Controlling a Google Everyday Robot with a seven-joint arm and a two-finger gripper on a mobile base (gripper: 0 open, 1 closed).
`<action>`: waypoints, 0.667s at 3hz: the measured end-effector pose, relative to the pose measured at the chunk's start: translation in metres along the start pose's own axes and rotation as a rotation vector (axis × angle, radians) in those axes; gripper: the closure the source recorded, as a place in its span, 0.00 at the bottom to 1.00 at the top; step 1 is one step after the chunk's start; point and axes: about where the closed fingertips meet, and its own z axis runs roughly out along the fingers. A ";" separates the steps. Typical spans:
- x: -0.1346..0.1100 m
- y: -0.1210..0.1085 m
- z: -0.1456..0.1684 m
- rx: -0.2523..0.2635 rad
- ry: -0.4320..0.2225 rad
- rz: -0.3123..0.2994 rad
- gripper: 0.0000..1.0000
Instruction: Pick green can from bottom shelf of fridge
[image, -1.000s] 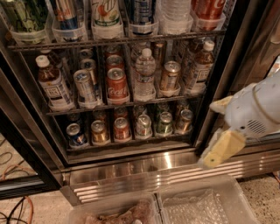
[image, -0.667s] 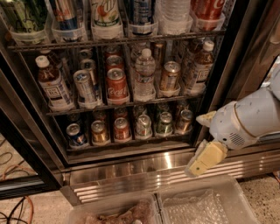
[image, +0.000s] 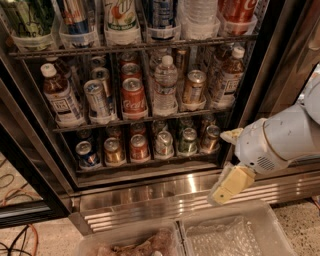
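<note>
The green can (image: 188, 141) stands on the bottom shelf (image: 150, 163) of the fridge (image: 150, 189), second from the right in the front row. A white-silver can (image: 163, 144) is on its left and a bronze can (image: 210, 138) on its right. My gripper (image: 220, 165) hangs in front of the fridge's lower right corner, right of and slightly below the bronze can. Its tan fingers (image: 228, 184) are spread apart and hold nothing. The white arm (image: 280, 142) comes in from the right.
Blue (image: 87, 154), gold (image: 114, 150) and orange (image: 139, 147) cans fill the left of the bottom row. The tier above holds bottles and a red Coca-Cola can (image: 133, 97). The dark door frame (image: 250, 90) stands right of the shelves. Clear plastic bins (image: 235, 235) lie on the floor in front.
My arm and gripper have moved left and a little lower, closer to the fridge's lower right corner. The cans have not moved.
</note>
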 end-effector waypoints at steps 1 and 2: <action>0.014 0.006 0.053 -0.029 0.015 0.046 0.00; 0.051 0.024 0.120 -0.058 0.011 0.150 0.00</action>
